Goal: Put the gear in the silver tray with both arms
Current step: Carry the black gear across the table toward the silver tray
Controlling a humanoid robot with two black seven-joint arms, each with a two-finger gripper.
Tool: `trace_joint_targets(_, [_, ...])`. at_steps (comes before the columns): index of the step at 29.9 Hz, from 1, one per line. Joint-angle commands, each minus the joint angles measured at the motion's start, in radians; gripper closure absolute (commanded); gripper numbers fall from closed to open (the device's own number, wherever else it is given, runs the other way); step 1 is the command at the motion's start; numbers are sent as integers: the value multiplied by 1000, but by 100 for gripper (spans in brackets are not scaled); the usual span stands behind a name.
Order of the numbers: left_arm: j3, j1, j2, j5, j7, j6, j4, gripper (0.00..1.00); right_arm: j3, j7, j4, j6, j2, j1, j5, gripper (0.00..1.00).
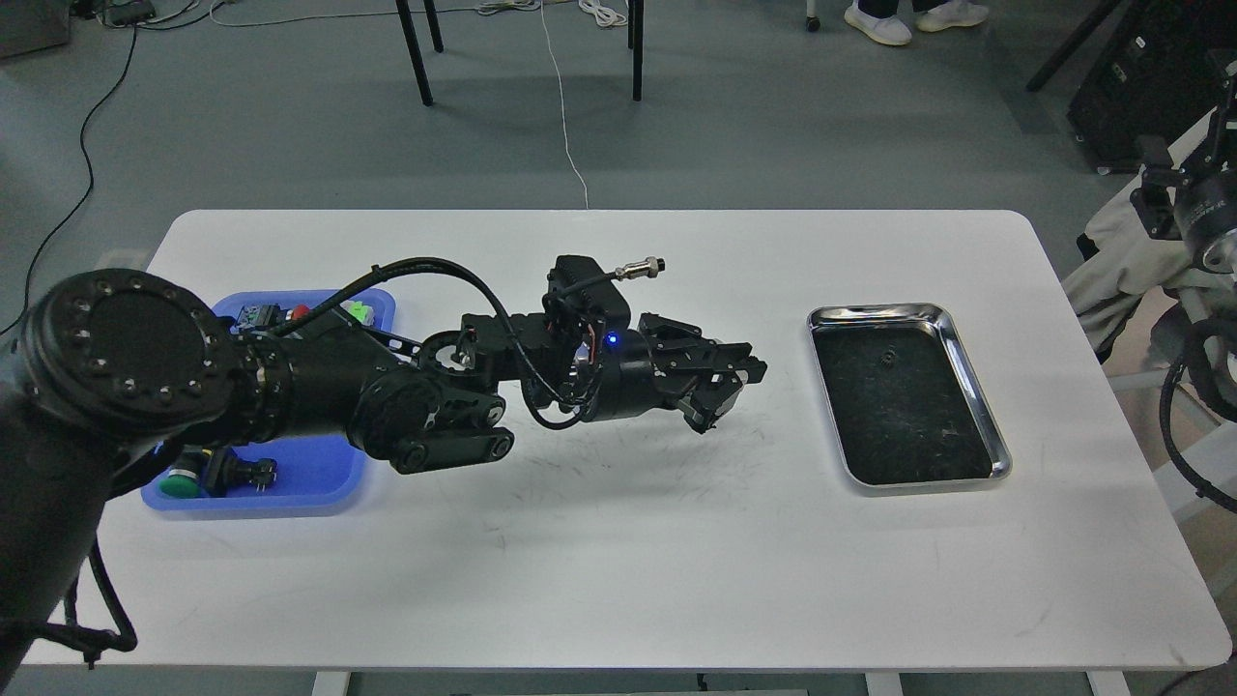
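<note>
Now our left pincer (727, 387) hangs over the middle of the white desk (618, 561); we cannot tell if it grips anything. At three o'clock from it lies the silver tray (976, 387), with a small dark thing (884, 359) inside. At nine o'clock sits a blue tray (319, 483).

A white rounded surface (599, 561) fills the middle of the frame; a blue tray (319, 478) lies on it at left, the silver tray (971, 387) at right, well apart
</note>
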Motion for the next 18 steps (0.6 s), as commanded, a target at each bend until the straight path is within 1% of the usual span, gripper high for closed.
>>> trace_joint_targets(1, [2,39,-1,-3,0,-9,43,92,-1,-9,1,1,-3,6,-6,4])
trace_joint_targets(5, [-8,117,-1,-12,0,-34,138,91,-1,-14,3,1,-17,7,-9,4])
trace_joint_targets(7, [-25,127,-1,-21,0,-42,132,91,-1,-14,3,1,-20,9,-11,4])
trace_joint_targets(13, [-34,131,-1,-8,0,-23,122,91,-33,-15,3,0,-20,29,-11,4])
trace_joint_targets(16, [-30,122,-1,9,0,-8,76,91,-47,-15,1,1,-20,35,-11,4])
trace_joint_targets(18, [-30,122,-1,46,0,-8,74,91,-50,-15,1,1,-20,38,-11,4])
